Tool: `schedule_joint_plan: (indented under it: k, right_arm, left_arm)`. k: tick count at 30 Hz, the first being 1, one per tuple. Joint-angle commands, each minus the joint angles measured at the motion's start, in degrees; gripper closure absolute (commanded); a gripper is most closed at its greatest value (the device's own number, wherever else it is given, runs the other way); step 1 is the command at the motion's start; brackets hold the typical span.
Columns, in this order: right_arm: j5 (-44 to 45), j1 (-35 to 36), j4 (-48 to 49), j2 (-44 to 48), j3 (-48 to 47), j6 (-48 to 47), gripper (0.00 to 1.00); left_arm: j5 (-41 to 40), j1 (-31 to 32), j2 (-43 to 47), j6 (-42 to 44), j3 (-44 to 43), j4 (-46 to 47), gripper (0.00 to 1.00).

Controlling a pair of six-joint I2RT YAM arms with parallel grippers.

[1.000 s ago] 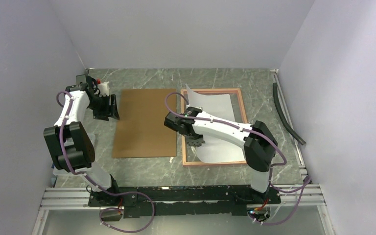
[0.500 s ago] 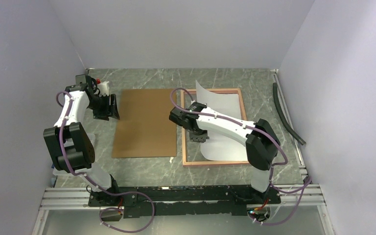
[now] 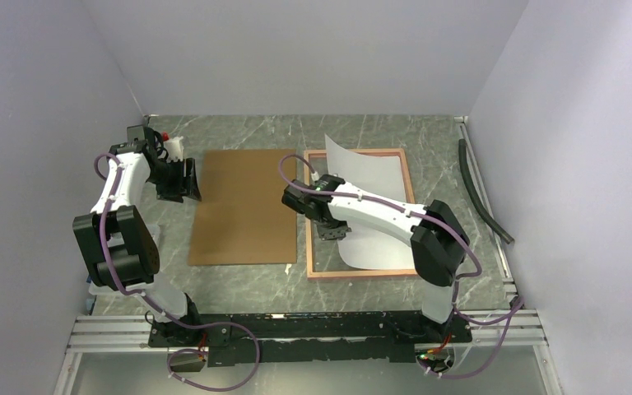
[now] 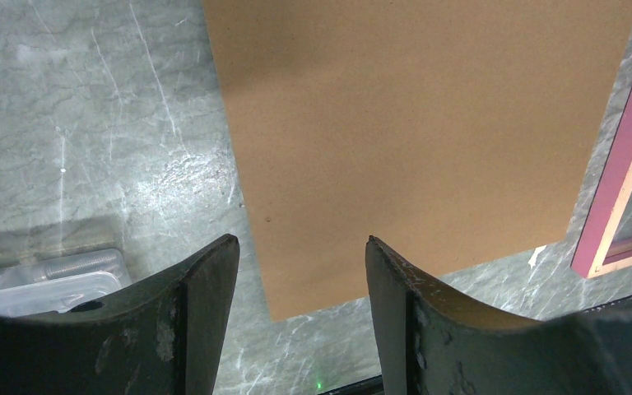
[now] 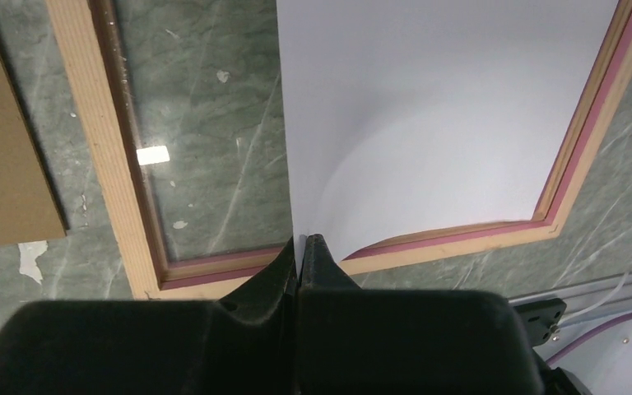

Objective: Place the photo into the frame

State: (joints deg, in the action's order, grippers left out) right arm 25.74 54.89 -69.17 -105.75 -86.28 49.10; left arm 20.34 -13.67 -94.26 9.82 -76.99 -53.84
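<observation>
White-backed and curled, the photo (image 5: pixel 428 107) was pinched at its edge by the right gripper (image 5: pixel 299 240) and likely needed sliding squarely inside the frame (image 5: pixel 90 123) before release, the left gripper (image 4: pixel 300 247) spread empty.

Board (image 3: pixel 243 206) left of frame (image 3: pixel 354 273), photo (image 3: pixel 368 169) atop
</observation>
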Motion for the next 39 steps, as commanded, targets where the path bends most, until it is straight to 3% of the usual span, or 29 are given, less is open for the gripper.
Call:
schedule_joint_plan:
  k: [1,13,15,19,20,22,28,34,39]
  right_arm:
    - [1.4,1.0,2.4,-0.1,1.5,-2.9,1.00]
    - [0.9,1.3,4.4,-0.1,2.0,-2.6,0.99]
    - [-0.3,1.3,5.7,0.2,2.0,-2.6,0.81]
    - [-2.9,1.3,8.3,1.3,1.1,-3.8,0.21]
    - [-2.7,1.3,8.1,1.5,0.3,-3.8,0.12]
    - [-2.4,1.2,7.7,2.4,-1.4,-3.9,0.04]
    - [-5.9,1.0,9.6,5.1,-5.5,-4.2,0.00]
    - [-10.6,1.0,15.6,2.1,-8.8,-5.4,0.00]
    - [-17.3,-0.5,23.4,-5.2,-13.1,-4.9,0.00]
  left_arm:
    - [1.1,0.2,1.6,0.2,0.1,0.6,0.37]
    - [0.9,0.2,1.4,0.3,0.1,0.2,0.36]
    - [1.1,0.2,1.2,0.4,-0.4,-0.2,0.34]
    - [0.8,0.2,1.5,1.0,-1.5,-1.2,0.30]
    - [0.5,0.1,1.5,1.1,-2.1,-1.4,0.29]
    - [0.2,-0.2,1.5,1.5,-3.1,-2.2,0.28]
    - [-0.3,-2.1,0.7,2.5,-6.2,-3.5,0.26]
    - [-2.5,-4.3,-1.9,4.5,-8.7,-3.8,0.24]
    - [-10.9,-4.7,-5.0,7.0,-7.0,1.4,0.36]
